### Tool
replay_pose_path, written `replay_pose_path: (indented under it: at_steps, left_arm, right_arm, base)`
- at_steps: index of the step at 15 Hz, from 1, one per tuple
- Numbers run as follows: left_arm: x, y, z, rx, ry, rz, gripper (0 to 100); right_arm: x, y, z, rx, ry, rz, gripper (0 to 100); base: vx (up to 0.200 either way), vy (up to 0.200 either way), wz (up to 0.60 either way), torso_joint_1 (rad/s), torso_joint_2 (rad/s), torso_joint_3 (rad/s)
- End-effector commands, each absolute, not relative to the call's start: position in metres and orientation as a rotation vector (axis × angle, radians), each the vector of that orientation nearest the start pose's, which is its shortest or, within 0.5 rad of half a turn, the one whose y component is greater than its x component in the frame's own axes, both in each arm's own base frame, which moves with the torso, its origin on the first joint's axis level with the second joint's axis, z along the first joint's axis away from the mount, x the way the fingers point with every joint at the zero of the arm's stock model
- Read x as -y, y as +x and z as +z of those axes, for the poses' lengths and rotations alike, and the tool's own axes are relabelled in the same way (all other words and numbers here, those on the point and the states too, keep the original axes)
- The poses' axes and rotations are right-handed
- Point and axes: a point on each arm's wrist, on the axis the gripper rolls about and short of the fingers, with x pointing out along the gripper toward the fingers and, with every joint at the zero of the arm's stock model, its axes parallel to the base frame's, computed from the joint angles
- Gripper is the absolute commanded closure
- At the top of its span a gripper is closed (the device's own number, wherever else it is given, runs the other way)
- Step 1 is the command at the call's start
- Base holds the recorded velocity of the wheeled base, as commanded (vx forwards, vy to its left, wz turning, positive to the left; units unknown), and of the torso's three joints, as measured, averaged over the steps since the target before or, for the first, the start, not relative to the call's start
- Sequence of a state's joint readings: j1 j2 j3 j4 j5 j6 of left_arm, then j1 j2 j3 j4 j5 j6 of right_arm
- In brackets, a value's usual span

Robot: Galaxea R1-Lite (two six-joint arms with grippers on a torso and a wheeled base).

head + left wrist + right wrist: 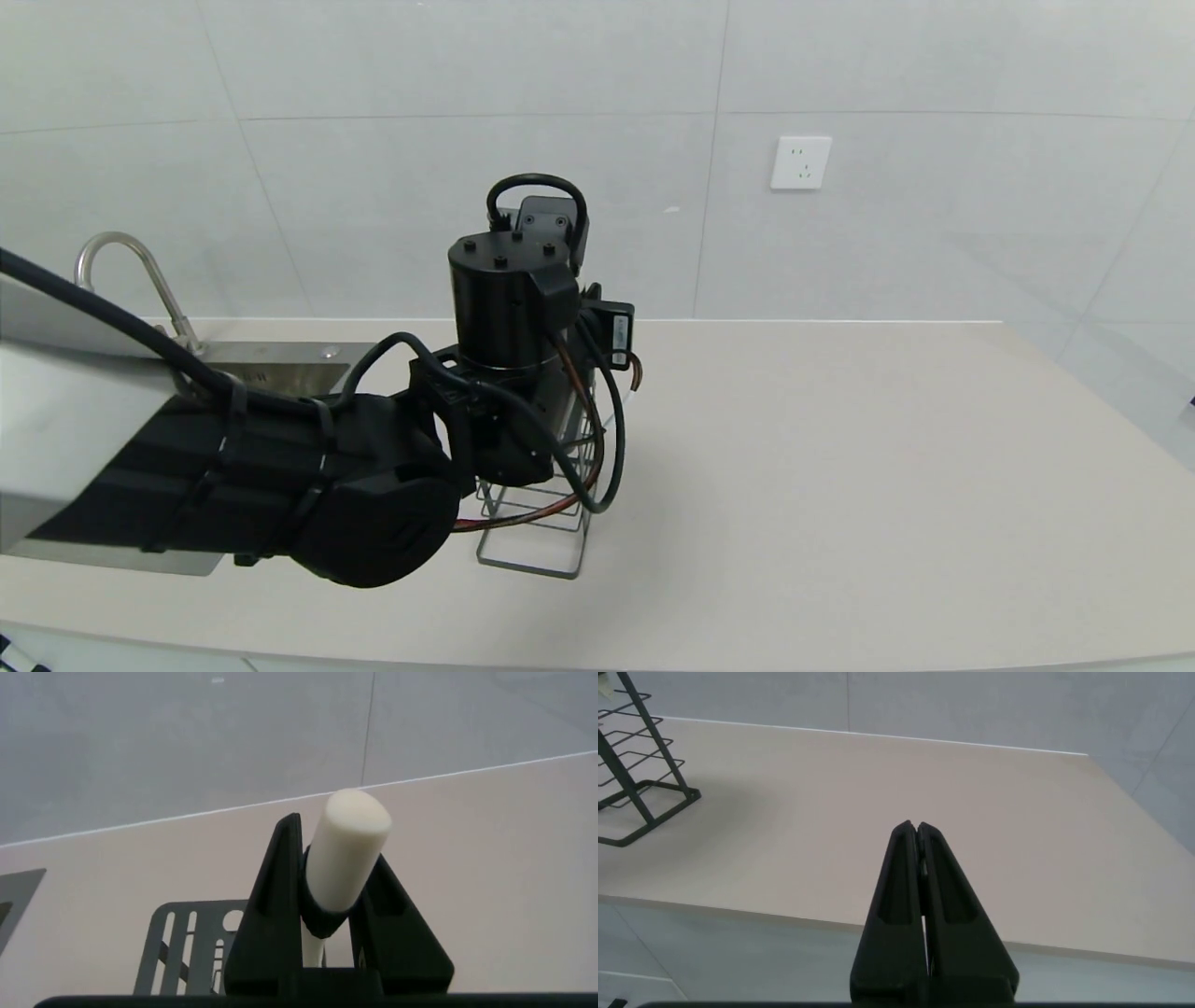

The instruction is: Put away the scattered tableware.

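Utensil (348,835), cream-handled, sits clamped in the left end effector (336,863), just above the wire rack (187,943). It is not yet stowed but looks near release. The right end effector (918,835) is pressed shut and empty over the bench (831,812). The left wrist view reveals the grasp; the head view places the rack beneath the arm.

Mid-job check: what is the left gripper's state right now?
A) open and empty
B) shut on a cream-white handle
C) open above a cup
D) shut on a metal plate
B: the fingers of the left gripper clamp a cream-white handle over the wire rack.
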State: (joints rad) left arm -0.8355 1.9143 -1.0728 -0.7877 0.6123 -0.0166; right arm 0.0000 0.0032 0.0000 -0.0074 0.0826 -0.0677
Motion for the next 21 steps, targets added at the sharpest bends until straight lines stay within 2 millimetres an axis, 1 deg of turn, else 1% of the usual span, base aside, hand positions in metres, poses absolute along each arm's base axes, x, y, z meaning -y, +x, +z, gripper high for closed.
replay_pose_path:
  at_steps: [1, 3, 8, 12, 17, 20, 21]
  left_arm:
    - [0.268, 0.26, 0.193, -0.051, 0.018, -0.223, 100]
    - [0.265, 0.263, 0.193, -0.055, 0.005, -0.215, 100]
    - [0.264, 0.264, 0.193, -0.052, 0.0, -0.221, 100]
    - [0.255, 0.26, 0.173, -0.086, 0.031, -0.217, 100]
    - [0.255, 0.26, 0.171, -0.082, 0.027, -0.221, 100]
    - [0.257, 0.262, 0.166, -0.093, 0.036, -0.223, 100]
    - [0.258, 0.261, 0.166, -0.094, 0.037, -0.233, 0]
  right_arm:
    - [-0.002, -0.023, 0.076, 0.006, -0.068, 0.083, 100]
    - [-0.002, -0.023, 0.076, 0.006, -0.068, 0.083, 100]
    - [-0.002, -0.023, 0.076, 0.006, -0.068, 0.083, 100]
    - [-0.002, -0.023, 0.076, 0.006, -0.068, 0.083, 100]
    - [-0.002, -0.023, 0.076, 0.006, -0.068, 0.083, 100]
    - [-0.002, -0.023, 0.076, 0.006, -0.068, 0.083, 100]
    - [-0.002, -0.023, 0.076, 0.006, -0.068, 0.083, 100]
  base:
    - [0.0, 0.0, 0.0, 0.0, 0.0, 0.0]
    - [0.0, 0.0, 0.0, 0.0, 0.0, 0.0]
    - [0.0, 0.0, 0.0, 0.0, 0.0, 0.0]
    - [0.0, 0.0, 0.0, 0.0, 0.0, 0.0]
    - [0.0, 0.0, 0.0, 0.0, 0.0, 0.0]
    - [0.0, 0.0, 0.0, 0.0, 0.0, 0.0]
    - [0.0, 0.0, 0.0, 0.0, 0.0, 0.0]
